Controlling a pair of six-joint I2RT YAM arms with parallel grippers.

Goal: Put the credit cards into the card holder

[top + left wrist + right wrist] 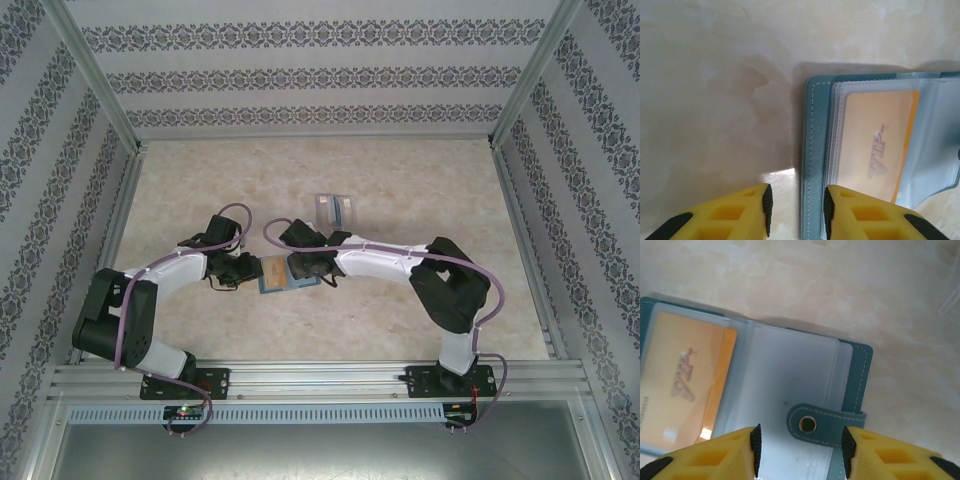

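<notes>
Found both arms bent inward over mid-table, meeting above an unfolded wallet (287, 274) lying flat on the table (200, 190). Saw the left gripper (250, 270) at the wallet's left edge and the right gripper (302, 267) over its right half, tips near each other.

In the left wrist view, noted yellow fingers (860, 217) with black pads set apart, clamping nothing. Saw the wallet's stitched teal edge running up through the gap, with one finger over bare table and the other over the clear sleeves. Could not tell touching from hovering. Made out an orange card (875, 145) tucked inside a clear sleeve, with grey lettering across its face.

In the right wrist view, likewise noted fingers (890, 455) spread wide, gripping nothing. Saw a teal strap (826, 423) with a metal snap lying across the sleeves, right between the two pads. Found the same card off to the left side of the wallet, under plastic.

Spotted the clear holder (334, 210) standing farther back on the table, apart from the wallet, just beyond the right arm's wrist. Picked out bluish and tan patches in it, possibly contents, too small to say.
</notes>
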